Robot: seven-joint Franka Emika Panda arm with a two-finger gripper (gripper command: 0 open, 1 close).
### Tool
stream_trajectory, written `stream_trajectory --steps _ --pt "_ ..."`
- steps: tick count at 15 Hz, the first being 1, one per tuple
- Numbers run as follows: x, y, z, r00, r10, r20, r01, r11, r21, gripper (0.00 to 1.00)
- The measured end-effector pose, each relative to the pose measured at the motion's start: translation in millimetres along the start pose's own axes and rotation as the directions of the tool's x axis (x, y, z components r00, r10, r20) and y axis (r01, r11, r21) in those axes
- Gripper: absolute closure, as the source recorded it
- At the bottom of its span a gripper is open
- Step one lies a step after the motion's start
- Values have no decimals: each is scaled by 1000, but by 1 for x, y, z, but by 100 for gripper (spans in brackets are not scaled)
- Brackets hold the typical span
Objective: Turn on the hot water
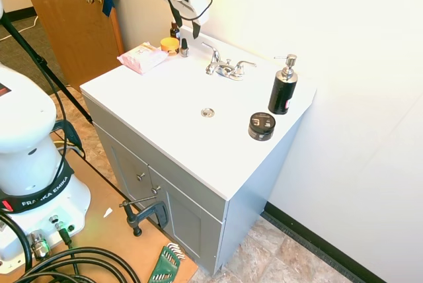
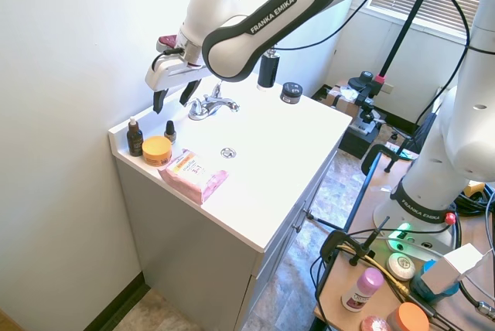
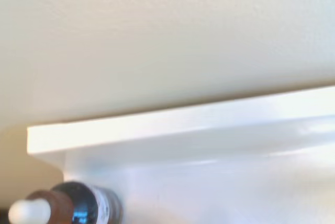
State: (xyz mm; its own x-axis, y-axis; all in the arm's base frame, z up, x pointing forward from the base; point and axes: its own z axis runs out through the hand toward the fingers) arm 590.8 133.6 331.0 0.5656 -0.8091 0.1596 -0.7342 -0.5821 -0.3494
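Note:
The chrome faucet (image 1: 225, 67) (image 2: 210, 105) stands at the back of the white sink top, with a short curved spout and two lever handles; no water runs from it. My gripper (image 1: 186, 26) (image 2: 172, 99) hangs open just above the back edge of the counter, with nothing between its black fingers. It is beside the faucet, between it and the small bottles, a little higher than the handles and apart from them. The wrist view shows only the wall, the white back ledge (image 3: 183, 124) and a dropper bottle top (image 3: 68, 208).
A brown dropper bottle (image 2: 134, 138), a small black bottle (image 2: 169, 131), an orange jar (image 2: 157, 149) and a pink packet (image 2: 193, 175) sit near the gripper. A black pump bottle (image 1: 283, 88) and a round black tin (image 1: 262, 126) stand beyond the faucet. The drain (image 1: 207, 112) is mid-basin.

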Motion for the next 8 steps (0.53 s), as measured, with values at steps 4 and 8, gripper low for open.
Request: stream_trajectory --steps 4,8 --pt "20 3 13 999 8 -50 -8 1000 -4 0" --pt "21 6 23 999 40 -32 -41 999 -13 0"
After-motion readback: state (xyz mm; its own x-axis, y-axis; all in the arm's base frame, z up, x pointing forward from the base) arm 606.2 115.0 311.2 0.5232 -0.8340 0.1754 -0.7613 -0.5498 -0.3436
